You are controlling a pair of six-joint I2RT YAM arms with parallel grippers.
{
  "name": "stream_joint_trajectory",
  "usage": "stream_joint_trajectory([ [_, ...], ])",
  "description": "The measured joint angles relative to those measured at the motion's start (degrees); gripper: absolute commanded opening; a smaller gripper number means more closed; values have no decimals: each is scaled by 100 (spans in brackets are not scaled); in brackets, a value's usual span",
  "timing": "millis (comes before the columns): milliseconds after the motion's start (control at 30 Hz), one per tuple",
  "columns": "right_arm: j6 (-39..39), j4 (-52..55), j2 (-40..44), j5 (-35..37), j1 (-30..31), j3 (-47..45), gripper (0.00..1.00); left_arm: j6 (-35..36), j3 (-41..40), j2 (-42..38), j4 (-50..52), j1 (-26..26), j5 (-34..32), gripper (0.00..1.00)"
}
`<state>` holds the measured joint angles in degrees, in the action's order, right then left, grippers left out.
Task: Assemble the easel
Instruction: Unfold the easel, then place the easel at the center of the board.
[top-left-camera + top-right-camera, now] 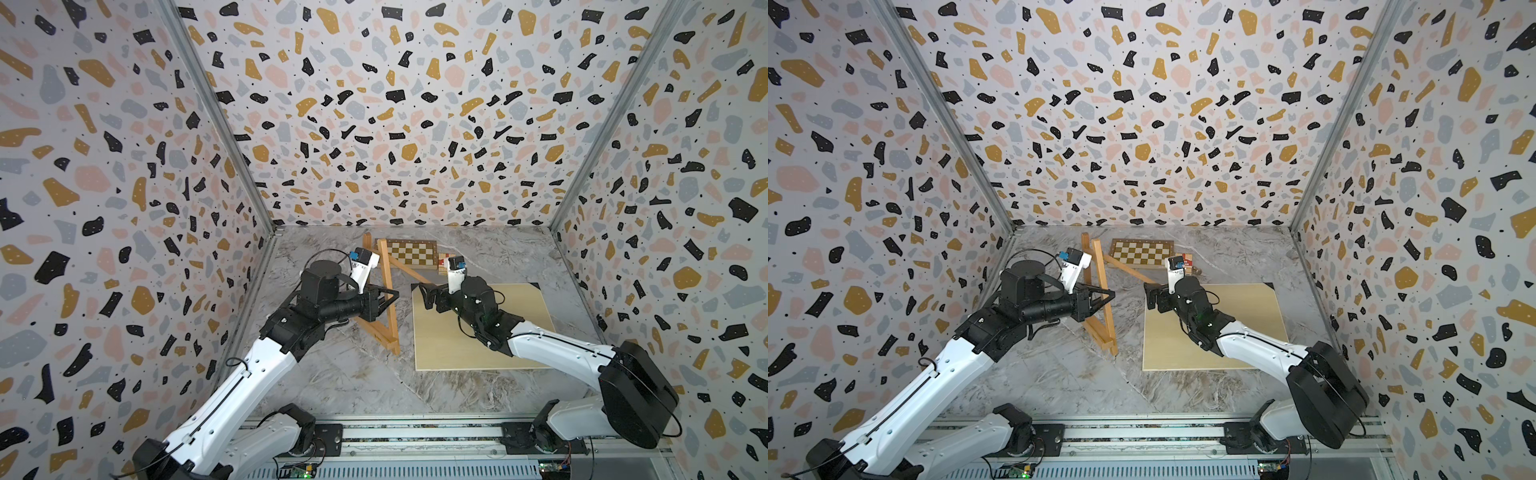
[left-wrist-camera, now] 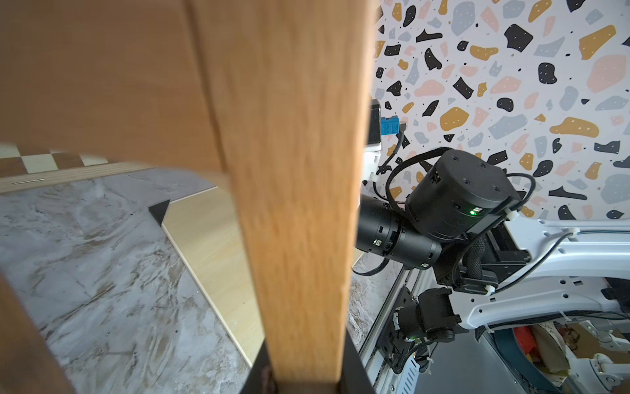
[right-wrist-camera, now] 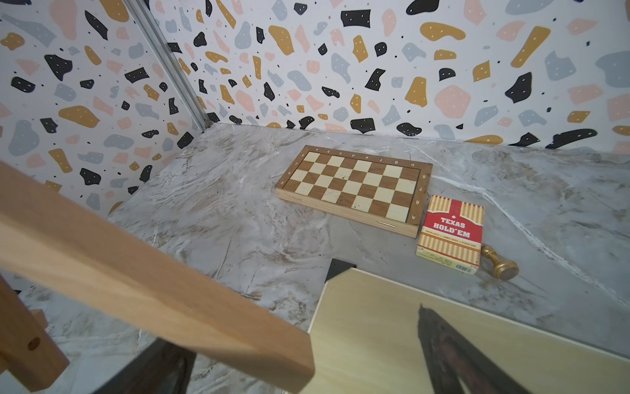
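Leaning left of centre on the desk, the easel shows in both top views with its two orange legs meeting toward the back wall and its bottom ledge toward the front. Whether that ledge touches the desk, I can't tell. The left fingers are clamped hard on one leg about halfway along, and in the left wrist view that leg fills the frame, rising straight out of the dark fingers. A long back slat swings off toward the right arm. There the right fingers stand spread as wide as they go. In the right wrist view the slat's free end lies over one finger, with a clear gap to the other, so nothing is pinched. Under that arm lies the pale board with black corners. Behind it, near the back wall, are the chessboard, a red card box just beside it, and a small gold chess piece on its side.
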<state>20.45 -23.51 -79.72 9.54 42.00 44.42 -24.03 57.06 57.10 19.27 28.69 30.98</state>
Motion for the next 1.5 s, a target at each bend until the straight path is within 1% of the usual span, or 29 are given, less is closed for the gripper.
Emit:
stream_joint_trajectory([
  [133,-57,-11,81,-308,-15,-90,100,9,0,11,90,0,-179,0],
  [267,-55,4,466,-643,-15,-240,100,2,-2,179,286,11,-704,0],
  [400,90,138,1036,-756,-74,-356,100,-4,-13,511,199,20,-1274,0],
  [500,258,291,1475,-763,-192,-535,100,-70,-13,859,-2,66,-1784,0],
  [600,433,487,1832,-756,-345,-741,100,-170,-13,1303,-238,210,-2470,0],
  [700,599,686,2024,-769,-555,-896,100,-258,-11,1792,-586,334,-3064,0],
  [867,728,979,2218,-785,-914,-1040,100,-326,201,2653,-1016,387,-3740,0],
  [1133,785,1134,2378,-841,-1211,-1108,100,-343,498,3464,-1899,439,-4433,0],
  [1500,787,1161,2503,-894,-1473,-1268,100,-297,533,4232,-2979,555,-4913,0],
])
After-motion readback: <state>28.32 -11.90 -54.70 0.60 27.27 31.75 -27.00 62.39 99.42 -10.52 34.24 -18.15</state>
